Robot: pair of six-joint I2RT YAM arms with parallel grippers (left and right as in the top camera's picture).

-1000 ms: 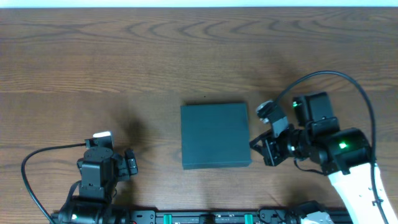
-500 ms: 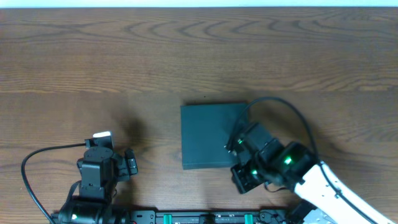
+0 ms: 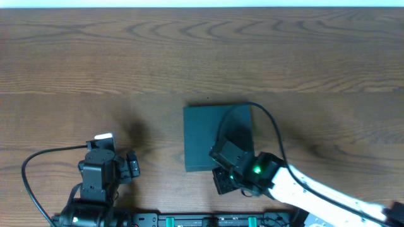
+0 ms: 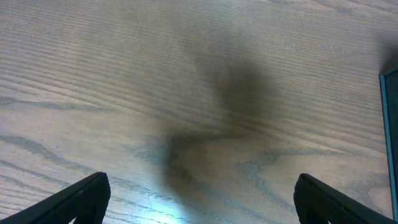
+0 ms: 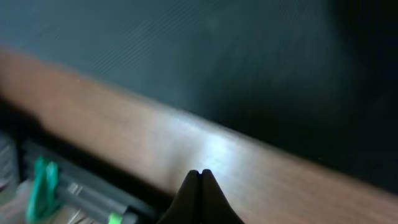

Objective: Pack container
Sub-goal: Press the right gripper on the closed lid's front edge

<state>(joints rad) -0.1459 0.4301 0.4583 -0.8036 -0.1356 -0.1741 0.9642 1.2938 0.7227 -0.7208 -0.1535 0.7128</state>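
The container (image 3: 214, 129) lies flat mid-counter toward the near edge, nearly square with no clear long axis, its sides parallel to the counter (image 3: 95, 75) edges. It is matte dark teal-grey with the lid down. The right arm reaches in low from the near right, its hand (image 5: 200, 177) pinched shut on nothing over the wood just beside the container's near edge. The left hand (image 4: 202, 186) hangs at near left, spread wide and empty.

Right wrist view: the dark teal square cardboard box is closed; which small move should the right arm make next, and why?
Probably ease the shut right fingers forward to the near edge of the dark teal square cardboard box. Its lid lies flat and closed, and the fingers point at the brown wooden table just short of that edge.
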